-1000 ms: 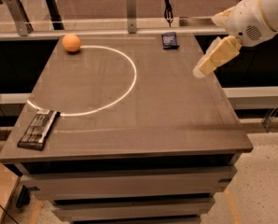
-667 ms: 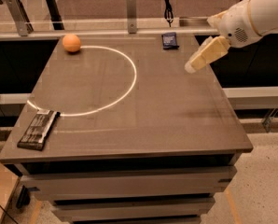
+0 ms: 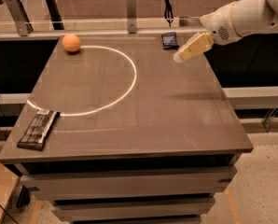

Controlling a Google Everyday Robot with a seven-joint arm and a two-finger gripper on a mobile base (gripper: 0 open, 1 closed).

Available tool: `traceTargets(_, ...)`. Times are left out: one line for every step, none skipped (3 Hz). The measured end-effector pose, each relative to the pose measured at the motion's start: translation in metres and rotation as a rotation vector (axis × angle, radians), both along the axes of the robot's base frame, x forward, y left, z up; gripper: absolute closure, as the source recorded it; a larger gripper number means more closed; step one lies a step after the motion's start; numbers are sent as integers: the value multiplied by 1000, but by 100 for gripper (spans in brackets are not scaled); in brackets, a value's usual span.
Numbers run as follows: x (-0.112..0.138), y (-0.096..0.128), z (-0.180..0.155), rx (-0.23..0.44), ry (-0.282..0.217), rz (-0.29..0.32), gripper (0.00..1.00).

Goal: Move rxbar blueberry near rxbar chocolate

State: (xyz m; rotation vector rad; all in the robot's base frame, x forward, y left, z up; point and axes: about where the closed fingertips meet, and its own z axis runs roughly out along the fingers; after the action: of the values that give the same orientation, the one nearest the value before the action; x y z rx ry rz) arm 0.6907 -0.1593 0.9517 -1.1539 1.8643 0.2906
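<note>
The gripper [image 3: 183,55] hangs over the far right part of the table [image 3: 176,115], just beside the rxbar blueberry [image 3: 169,40], which lies flat at the far edge; the gripper is wide open. The rxbar chocolate [image 3: 38,129] lies flat at the near left corner, well apart from both. 1 orange ball [image 3: 71,43] sits far left.

Dim, warm overhead light; the gripper [image 3: 179,58], over the table's [image 3: 153,122] far right, casts a soft shadow.
</note>
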Motion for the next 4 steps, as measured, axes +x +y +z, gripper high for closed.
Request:
traceTargets(32,4,-9,46,13,-23,0)
traceTargets(32,5,-9,47,13,-22,0)
traceTargets(37,6,-12,72,7,-29,0)
traceTargets(61,4,-20,166,-16,-70,0)
